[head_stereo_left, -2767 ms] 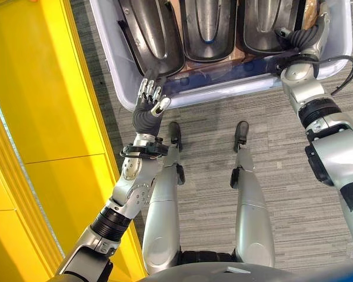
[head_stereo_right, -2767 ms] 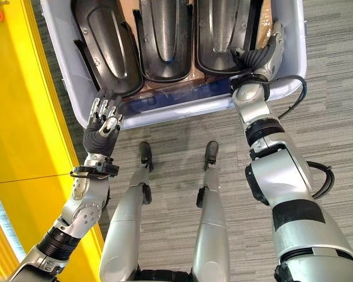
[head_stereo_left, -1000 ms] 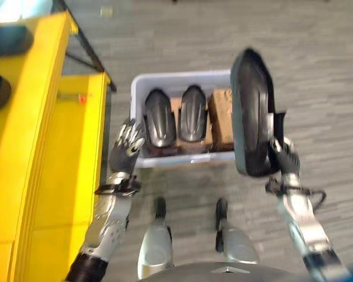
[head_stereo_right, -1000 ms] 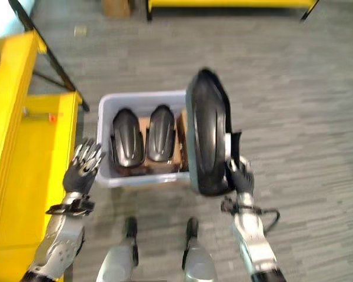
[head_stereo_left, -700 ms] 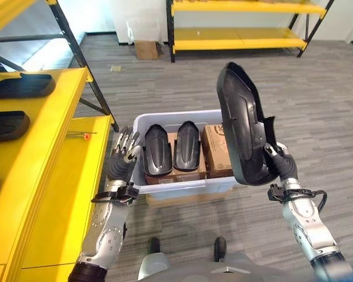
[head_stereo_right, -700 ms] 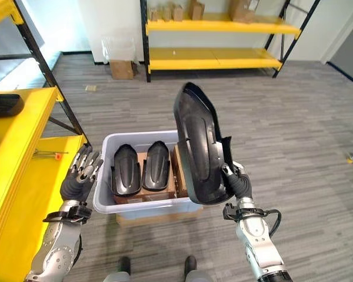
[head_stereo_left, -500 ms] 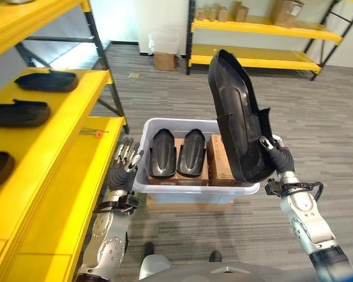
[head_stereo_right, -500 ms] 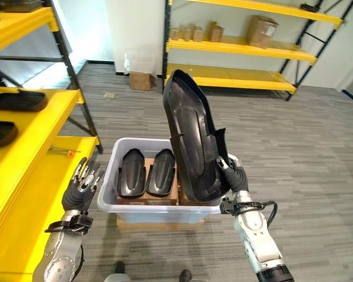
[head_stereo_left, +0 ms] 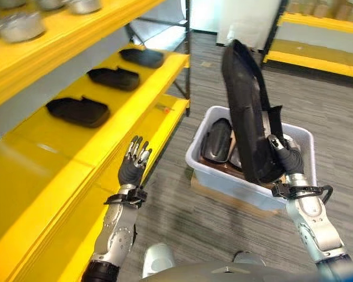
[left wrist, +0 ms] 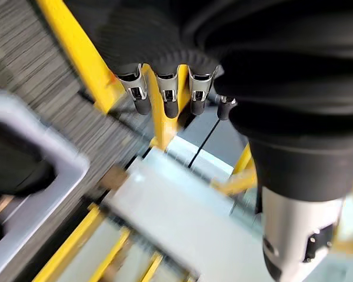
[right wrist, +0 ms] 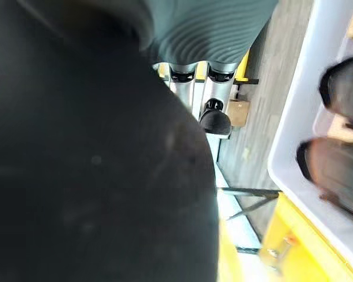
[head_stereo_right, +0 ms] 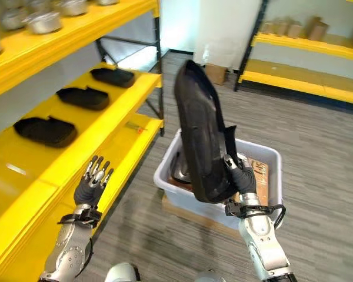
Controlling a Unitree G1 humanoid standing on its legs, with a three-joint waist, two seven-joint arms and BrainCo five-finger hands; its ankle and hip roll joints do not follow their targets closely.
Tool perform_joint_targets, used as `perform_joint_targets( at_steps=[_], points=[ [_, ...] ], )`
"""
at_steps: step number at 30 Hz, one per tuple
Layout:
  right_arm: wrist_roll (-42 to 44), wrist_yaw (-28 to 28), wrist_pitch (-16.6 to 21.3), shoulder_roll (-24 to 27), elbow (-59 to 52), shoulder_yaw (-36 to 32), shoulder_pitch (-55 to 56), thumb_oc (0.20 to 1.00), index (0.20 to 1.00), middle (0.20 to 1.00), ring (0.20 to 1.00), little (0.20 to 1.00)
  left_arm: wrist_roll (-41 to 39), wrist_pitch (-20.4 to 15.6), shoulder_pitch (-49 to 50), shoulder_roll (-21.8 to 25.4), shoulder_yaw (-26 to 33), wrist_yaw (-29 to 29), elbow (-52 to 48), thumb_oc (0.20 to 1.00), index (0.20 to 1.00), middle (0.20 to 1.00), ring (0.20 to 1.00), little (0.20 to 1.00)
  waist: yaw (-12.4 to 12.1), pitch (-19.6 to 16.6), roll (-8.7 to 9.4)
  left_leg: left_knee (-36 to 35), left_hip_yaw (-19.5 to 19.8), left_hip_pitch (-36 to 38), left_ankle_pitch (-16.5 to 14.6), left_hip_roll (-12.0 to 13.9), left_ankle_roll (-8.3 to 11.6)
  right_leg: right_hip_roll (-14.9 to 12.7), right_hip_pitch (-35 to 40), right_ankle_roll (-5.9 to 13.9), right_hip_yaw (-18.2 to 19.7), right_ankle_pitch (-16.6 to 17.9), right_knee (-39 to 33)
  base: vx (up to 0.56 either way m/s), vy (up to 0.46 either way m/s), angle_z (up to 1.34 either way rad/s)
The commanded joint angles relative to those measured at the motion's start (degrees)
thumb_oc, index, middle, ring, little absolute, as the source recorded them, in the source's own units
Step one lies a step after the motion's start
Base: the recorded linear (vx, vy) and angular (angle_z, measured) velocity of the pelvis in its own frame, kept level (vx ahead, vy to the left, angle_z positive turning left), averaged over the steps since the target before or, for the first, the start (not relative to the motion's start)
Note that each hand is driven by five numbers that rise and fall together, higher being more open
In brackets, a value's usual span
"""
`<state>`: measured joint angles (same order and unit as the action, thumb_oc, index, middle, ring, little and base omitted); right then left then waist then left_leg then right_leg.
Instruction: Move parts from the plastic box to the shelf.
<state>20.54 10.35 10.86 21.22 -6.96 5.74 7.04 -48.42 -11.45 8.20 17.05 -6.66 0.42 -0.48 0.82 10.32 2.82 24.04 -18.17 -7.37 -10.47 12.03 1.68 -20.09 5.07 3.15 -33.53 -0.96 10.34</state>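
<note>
- Black part (head_stereo_right: pixel 201 141): long moulded shell, held nearly upright, lower end gripped by the right hand (head_stereo_right: pixel 240 176), fingers curled round its right side edge. In the right wrist view the part's dark surface (right wrist: pixel 94 176) lies right against the fingers (right wrist: pixel 215 120).
- The part stands clear above the plastic box (head_stereo_right: pixel 265 200); the box sits just behind and below the right hand's fingers.
- Left hand (head_stereo_right: pixel 94 179): raised, fingers straight and loosely spread, holding nothing. Beyond its fingertips (left wrist: pixel 167 100) the left wrist view shows the yellow shelf frame (left wrist: pixel 76 53).
- Shelf (head_stereo_left: pixel 106 135): yellow, to the far side of the left hand's fingers. Three black parts already lie in a row on its middle level: nearest (head_stereo_left: pixel 77 110), middle (head_stereo_left: pixel 113 77), farthest (head_stereo_left: pixel 142 57). Bare yellow surface in front of the nearest one.
- Box contents: at least one more black part (head_stereo_left: pixel 219 140) lying inside, just beside the held part's lower half; cardboard (head_stereo_right: pixel 260 170) shows past the right hand's fingers. What else is in the box is partly hidden by the held part.
- Progress, as a judgement: well under way. Three parts shelved, one lifted out and in transit, at least one left in the box.
- Left to do: carry the held part across to the shelf, lay it flat on the free stretch, release, go back for the remainder.
- Round metal objects on the upper shelf level, well apart from both hands; not involved.
</note>
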Motion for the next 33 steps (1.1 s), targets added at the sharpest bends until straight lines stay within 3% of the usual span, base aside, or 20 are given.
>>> perform_joint_targets(
  at_steps=[1, 5, 6, 7, 10, 11, 12, 14, 17, 20, 22, 30, 33],
  points=[
    [0.3, -0.7, 3.8, 1.8, -0.9, -1.0, -5.9, 0.2, 0.2, 0.2, 0.2, 0.2, 0.1, -2.1, 0.8, 1.8, 1.4, -0.6, -6.2, 1.0, 1.0, 1.0, 1.0, 1.0, -1.2, -0.6, -2.9, -9.5, 7.9, 2.8, 6.1, 1.0, 1.84, 1.2, -2.9, 1.72, 3.1, -4.9, 6.8, 0.07, 0.349, 0.7],
    [0.3, -1.5, 3.4, 1.0, 0.0, -0.2, -6.9, 0.2, 0.2, 0.2, 0.2, 0.2, 0.7, -2.8, 1.8, 3.1, 3.4, -0.2, -8.0, 1.0, 1.0, 1.0, 1.0, 1.0, -4.0, -1.1, -1.01, -10.0, 10.0, 0.7, 4.6, -3.9, -0.12, -2.1, -0.7, 4.04, 0.4, -1.9, 4.1, 0.09, 0.29, 0.75],
    [0.3, -1.5, 3.4, 1.0, 0.0, -0.2, -6.9, 0.2, 0.2, 0.2, 0.2, 0.2, 0.7, -2.8, 1.8, 3.1, 3.4, -0.2, -8.0, 1.0, 1.0, 1.0, 1.0, 1.0, -4.0, -1.1, -1.01, -10.0, 10.0, 0.7, 4.6, -3.9, -0.12, -2.1, -0.7, 4.04, 0.4, -1.9, 4.1, 0.12, 0.318, 0.44],
    [0.2, -1.2, 3.3, 0.3, 0.6, 0.3, -8.2, 0.2, 0.2, 0.2, 0.2, 0.2, 1.0, -2.8, 1.8, 3.4, 4.1, 0.1, -8.1, 1.0, 1.0, 1.0, 1.0, 1.0, -5.1, -1.1, 0.03, -8.5, 11.0, -0.5, 2.9, -6.7, -1.58, -4.0, 0.2, 5.14, -0.7, 0.5, 3.7, 0.11, 0.265, 0.58],
    [-0.1, -0.9, 3.0, -0.7, 1.1, 1.1, -8.7, 0.2, 0.2, 0.2, 0.2, 0.2, 2.4, -3.1, 1.0, 4.3, 4.4, 0.6, -8.3, 1.0, 1.0, 1.0, 1.0, 1.0, -6.0, -1.4, 0.82, -9.1, 12.0, -0.8, 1.6, -10.6, -3.81, -6.6, -0.1, 6.99, 0.3, 5.9, 4.6, 0.17, 0.363, 0.57],
    [-0.1, -1.4, 2.5, -1.3, 1.0, 1.9, -8.3, 0.2, 0.2, 0.2, 0.2, 0.2, 4.2, -3.1, -0.1, 5.2, 4.0, 1.2, -7.4, 1.0, 1.0, 1.0, 1.0, 1.0, -4.6, -1.6, 0.62, -12.8, 14.1, 1.1, 2.2, -13.0, -5.58, -6.7, -3.3, 7.19, 8.1, 10.4, 8.3, 0.16, 0.396, 0.62],
    [0.3, -1.4, 2.7, -1.4, 1.0, 2.3, -8.7, 0.2, 0.2, 0.2, 0.2, 0.2, 4.4, -3.4, -1.2, 5.5, 3.6, 1.6, -6.7, 1.0, 1.0, 1.0, 1.0, 1.0, -3.4, -1.3, 0.43, -14.5, 14.4, 1.1, 4.1, -13.4, -6.03, -4.8, -5.9, 5.55, 11.9, 11.1, 8.4, 0.13, 0.285, 0.58],
    [0.9, -1.9, 2.6, -1.2, 0.9, 2.9, -8.8, 0.2, 0.2, 0.2, 0.2, 0.2, 5.3, -3.5, -2.6, 5.9, 2.9, 1.8, -5.8, 1.0, 1.0, 1.0, 1.0, 1.0, -1.2, -1.2, -0.66, -18.6, 16.5, 3.0, 6.0, -13.1, -5.75, 1.9, -10.8, 4.31, 20.7, 7.3, 8.0, 0.07, 0.084, 0.52],
    [1.7, -2.9, 2.6, -1.0, 1.0, 3.3, -8.4, 0.2, 0.2, 0.2, 0.2, 0.2, 6.2, -3.6, -2.4, 5.5, 2.7, 1.3, -5.2, 1.0, 1.0, 1.0, 1.0, 1.0, 0.9, -0.6, -1.19, -20.8, 19.2, 4.5, 6.9, -13.0, -5.06, 6.9, -14.8, 4.37, 28.2, 5.7, 3.9, 0.1, -0.033, 0.65],
    [2.8, -3.6, 2.8, -0.5, 0.7, 3.3, -8.0, 0.2, 0.2, 0.2, 0.2, 0.2, 6.0, -3.8, -2.2, 4.9, 2.3, 0.9, -4.8, 1.0, 1.0, 1.0, 1.0, 1.0, 2.8, 0.5, 0.09, -20.3, 22.2, 5.3, 6.1, -13.8, -4.09, 9.2, -15.6, 5.88, 33.8, 6.2, -2.9, 0.1, -0.118, 1.0],
    [3.7, -5.0, 2.8, -0.4, 0.6, 2.9, -6.7, 0.2, 0.2, 0.2, 0.2, 0.2, 6.2, -3.7, -1.0, 4.1, 2.3, -0.3, -5.3, 1.0, 1.0, 1.0, 1.0, 1.0, 2.6, -0.7, 1.11, -19.9, 22.5, 5.6, 5.7, -14.1, -3.79, 8.6, -12.3, 6.09, 33.3, 5.6, -5.4, 0.1, -0.2, 0.66],
    [5.0, -6.6, 2.9, 0.5, 0.2, 1.6, -4.6, 0.2, 0.2, 0.2, 0.2, 0.2, 4.5, -2.5, 3.4, 3.2, 3.1, -1.8, -6.9, 1.0, 1.0, 1.0, 1.0, 1.0, 1.6, -4.5, 0.52, -23.6, 23.6, 8.1, 7.3, -9.3, -1.28, 10.5, -7.7, 4.54, 30.1, 2.1, -8.3, 0.07, -0.199, 0.04],
    [6.1, -7.3, 3.2, 0.9, -0.1, 1.9, -4.7, 0.2, 0.2, 0.2, 0.2, 0.2, 3.9, -2.2, 4.4, 3.0, 3.0, -2.3, -7.1, 1.0, 1.0, 1.0, 1.0, 1.0, 1.2, -5.2, -0.25, -24.6, 25.2, 8.7, 8.6, -6.5, 0.39, 12.6, -6.8, 2.87, 28.6, -0.8, -6.7, 0.01, -0.245, 0.26]
  ],
)
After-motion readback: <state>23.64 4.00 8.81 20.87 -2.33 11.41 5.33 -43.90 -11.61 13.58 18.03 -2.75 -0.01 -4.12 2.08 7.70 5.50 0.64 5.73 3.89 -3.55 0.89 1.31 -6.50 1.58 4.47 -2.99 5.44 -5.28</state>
